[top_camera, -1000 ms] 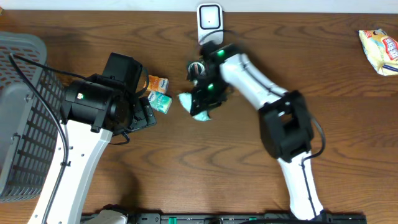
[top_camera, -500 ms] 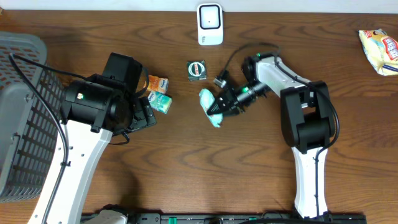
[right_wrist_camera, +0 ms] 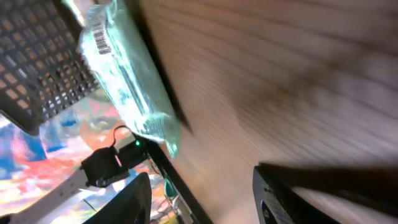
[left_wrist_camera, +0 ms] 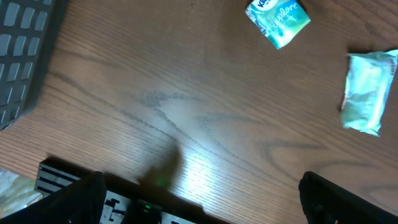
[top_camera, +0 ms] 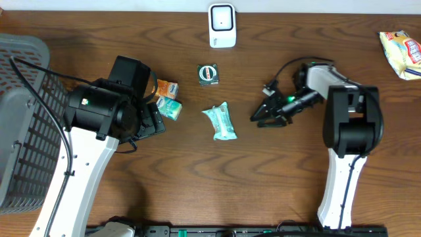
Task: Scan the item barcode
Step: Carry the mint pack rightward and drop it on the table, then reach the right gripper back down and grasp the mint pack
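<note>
The right gripper [top_camera: 258, 116] hangs low over the table [top_camera: 276, 184], jaws parted and empty. Its own wrist view shows the fingers [right_wrist_camera: 127, 202] spread with bare wood between them. The pale green packet [top_camera: 220, 122] lies flat at the gripper's 9 o'clock, near but not touching. Only the right wrist view catches the barcode [right_wrist_camera: 102, 41] on the packet's wrapper; overhead shows just a plain crinkled face. Only overhead shows the white scanner [top_camera: 222, 25], well apart at the packet's 12 o'clock, with a small green box [top_camera: 208, 74] between. The left gripper [left_wrist_camera: 200, 186] gapes wide and empty; its view has the packet at 2 o'clock and a teal packet [left_wrist_camera: 278, 20] at 1 o'clock.

Barcode [right_wrist_camera: 101, 38] on teal packet [right_wrist_camera: 127, 87]
</note>
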Robot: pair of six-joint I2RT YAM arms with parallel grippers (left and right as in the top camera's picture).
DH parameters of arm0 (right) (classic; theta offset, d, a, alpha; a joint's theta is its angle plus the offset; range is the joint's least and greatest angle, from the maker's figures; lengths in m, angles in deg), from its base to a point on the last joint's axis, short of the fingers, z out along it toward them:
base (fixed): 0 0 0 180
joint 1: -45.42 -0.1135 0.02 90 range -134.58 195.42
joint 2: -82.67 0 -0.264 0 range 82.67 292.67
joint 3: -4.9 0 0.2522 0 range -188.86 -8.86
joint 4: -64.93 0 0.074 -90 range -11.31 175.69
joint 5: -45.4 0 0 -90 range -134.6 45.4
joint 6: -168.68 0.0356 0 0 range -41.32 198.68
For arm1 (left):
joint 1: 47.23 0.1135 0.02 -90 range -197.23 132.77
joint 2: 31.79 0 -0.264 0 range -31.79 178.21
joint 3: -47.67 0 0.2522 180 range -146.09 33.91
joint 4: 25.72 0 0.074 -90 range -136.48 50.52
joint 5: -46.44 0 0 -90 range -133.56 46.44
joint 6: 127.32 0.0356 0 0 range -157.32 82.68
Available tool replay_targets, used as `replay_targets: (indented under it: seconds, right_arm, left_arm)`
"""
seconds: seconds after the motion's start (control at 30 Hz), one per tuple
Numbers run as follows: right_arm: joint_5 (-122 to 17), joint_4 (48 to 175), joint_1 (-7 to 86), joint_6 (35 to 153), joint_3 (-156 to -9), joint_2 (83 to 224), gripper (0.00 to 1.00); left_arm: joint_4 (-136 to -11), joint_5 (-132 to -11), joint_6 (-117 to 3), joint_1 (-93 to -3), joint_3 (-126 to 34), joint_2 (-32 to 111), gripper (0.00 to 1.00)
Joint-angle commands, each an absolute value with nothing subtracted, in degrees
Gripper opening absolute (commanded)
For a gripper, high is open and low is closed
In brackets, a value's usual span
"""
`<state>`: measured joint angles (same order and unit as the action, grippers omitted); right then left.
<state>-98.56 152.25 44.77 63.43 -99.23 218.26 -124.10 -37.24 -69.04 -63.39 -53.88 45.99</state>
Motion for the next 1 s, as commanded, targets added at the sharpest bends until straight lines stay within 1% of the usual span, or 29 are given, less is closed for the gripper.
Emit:
replay_targets:
  seconds: [0.0, 0.3, 0.43, 0.6, 0.73, 0.83, 0.9, 0.97]
  right_arm:
    - [-91.1, 152.0, 45.6, 66.3, -99.9, 218.6, 0.49]
    - [-91.2, 150.9, 42.4, 66.3, -100.3, 217.5, 0.50]
    - [-91.2, 147.5, 38.8, 66.5, -100.3, 217.6, 0.50]
    - [-91.2, 141.9, 34.4, 70.5, -100.3, 217.6, 0.50]
    - [-91.2, 138.5, 32.1, 74.5, -100.3, 217.6, 0.46]
    - [-90.4, 137.2, 30.2, 75.2, -100.3, 217.6, 0.45]
    - [-86.5, 136.4, 28.7, 76.9, -100.3, 217.6, 0.41]
    - [-80.8, 136.1, 27.3, 80.5, -100.3, 217.6, 0.35]
  left_arm:
    - [-124.3, -37.1, -69.6, -63.2, -54.1, 45.7, 0.98]
    - [-124.3, -37.1, -69.6, -63.2, -54.1, 45.7, 0.97]
    - [-124.3, -37.1, -69.6, -63.2, -54.1, 45.7, 0.98]
    - [-124.3, -37.1, -69.6, -63.2, -54.1, 45.7, 0.98]
    - [-124.3, -37.1, -69.6, -63.2, -54.1, 45.7, 0.97]
    - [-124.3, -37.1, -69.6, -63.2, -54.1, 45.7, 0.97]
    - [-124.3, -37.1, -69.6, -63.2, -54.1, 45.7, 0.97]
    - [-124.3, -37.1, -69.6, -63.2, -54.1, 45.7, 0.98]
